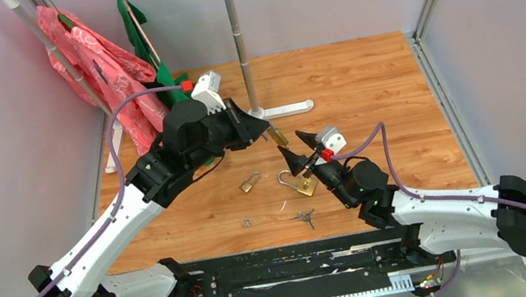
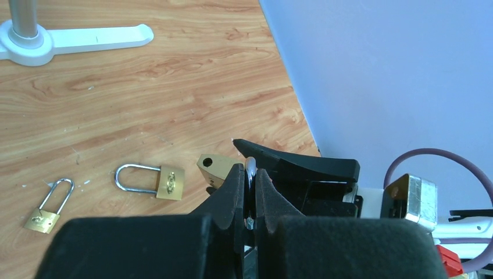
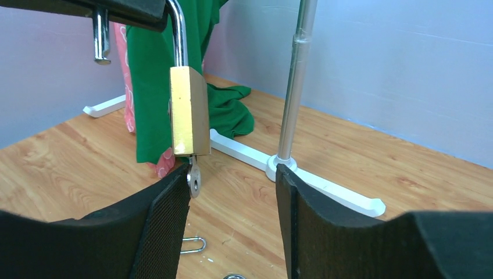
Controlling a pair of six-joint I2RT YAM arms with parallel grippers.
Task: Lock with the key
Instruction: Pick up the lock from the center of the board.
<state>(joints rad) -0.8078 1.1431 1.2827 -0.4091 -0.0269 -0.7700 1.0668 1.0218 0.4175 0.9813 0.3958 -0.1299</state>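
Note:
My left gripper [image 1: 269,131] is shut on the steel shackle [image 2: 250,170] of a brass padlock [image 1: 279,139] and holds it above the table. In the right wrist view the padlock body [image 3: 189,110] hangs upright. Its shackle is open, with the free end [image 3: 102,40] out of the body. A silver key [image 3: 193,178] sticks out of its underside. My right gripper [image 3: 232,197] is open just below the padlock. The key is right beside its left finger [image 3: 165,221]; the right finger [image 3: 305,224] is well apart. The right gripper also shows in the top view [image 1: 290,144].
Two more brass padlocks lie on the wooden table, one larger [image 1: 300,185] [image 2: 152,180] and one smaller [image 1: 251,182] [image 2: 46,212]. Loose keys [image 1: 304,217] lie nearer the arm bases. A clothes rack pole [image 1: 236,35] with a white foot [image 3: 302,174] carries pink [image 1: 103,70] and green [image 3: 168,81] garments.

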